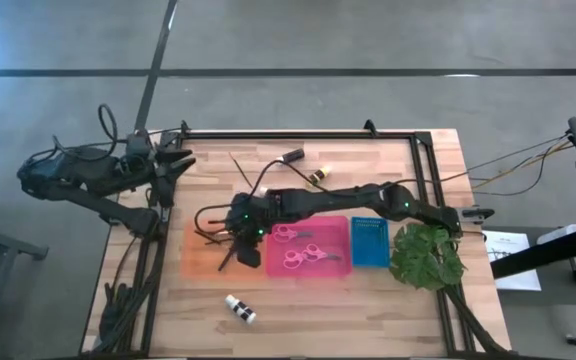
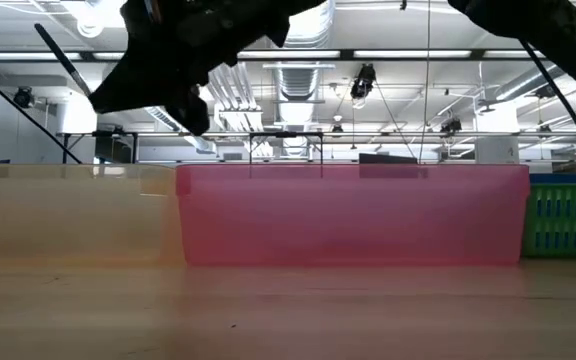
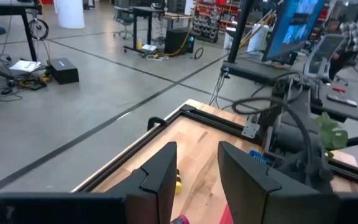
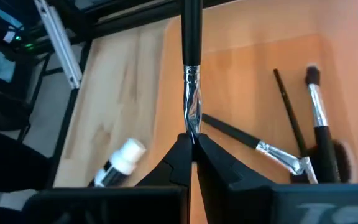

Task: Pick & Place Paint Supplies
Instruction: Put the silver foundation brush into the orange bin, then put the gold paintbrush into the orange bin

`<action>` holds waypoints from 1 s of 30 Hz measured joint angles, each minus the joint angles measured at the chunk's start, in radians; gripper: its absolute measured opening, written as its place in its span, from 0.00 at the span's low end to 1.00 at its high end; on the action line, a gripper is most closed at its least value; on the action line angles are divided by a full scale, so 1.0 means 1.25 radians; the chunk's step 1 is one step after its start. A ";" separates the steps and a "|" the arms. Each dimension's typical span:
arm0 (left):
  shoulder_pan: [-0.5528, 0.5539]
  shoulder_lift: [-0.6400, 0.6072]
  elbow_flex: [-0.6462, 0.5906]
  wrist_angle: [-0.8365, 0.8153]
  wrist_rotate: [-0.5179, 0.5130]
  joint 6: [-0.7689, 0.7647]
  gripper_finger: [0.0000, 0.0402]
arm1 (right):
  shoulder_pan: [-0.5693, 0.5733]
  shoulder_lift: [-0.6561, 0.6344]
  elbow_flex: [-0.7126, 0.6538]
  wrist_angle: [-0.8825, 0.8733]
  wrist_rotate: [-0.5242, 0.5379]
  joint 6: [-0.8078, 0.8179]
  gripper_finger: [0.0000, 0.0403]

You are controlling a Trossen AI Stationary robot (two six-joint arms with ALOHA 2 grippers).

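My right gripper (image 1: pixel 240 240) reaches across the table and hovers over the orange tray (image 1: pixel 200 262). It is shut on a thin dark-handled brush (image 4: pixel 191 37). Other brushes (image 4: pixel 294 140) lie on the floor of the orange tray. Two pink-handled scissors (image 1: pixel 290 233) lie in the pink tray (image 1: pixel 338 268). A white-and-black bottle (image 1: pixel 240 310) lies on the table near the near edge. A yellow bottle (image 1: pixel 318 177) lies near the far edge. My left gripper (image 3: pixel 197 180) waits open at the table's far left corner, touching nothing. My right gripper pinches the brush between its two fingertips (image 4: pixel 178 155) at the near end of the silver ferrule (image 4: pixel 192 109). The dark handle sticks up from the fingers, at a steep angle to them. In the low view the brush (image 2: pixel 63 60) sticks out above the orange tray, lifted clear.
The blue tray (image 1: pixel 370 255) stands right of the pink one, and a green leafy plant (image 1: pixel 426 258) lies by the right rail. A small dark object (image 1: pixel 293 156) and a thin stick (image 1: pixel 238 165) lie near the far edge. Bare wood shows along the near edge.
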 joint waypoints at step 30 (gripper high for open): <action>0.000 -0.013 -0.001 -0.023 0.016 0.018 0.31 | -0.013 -0.062 -0.025 -0.039 0.029 0.120 0.46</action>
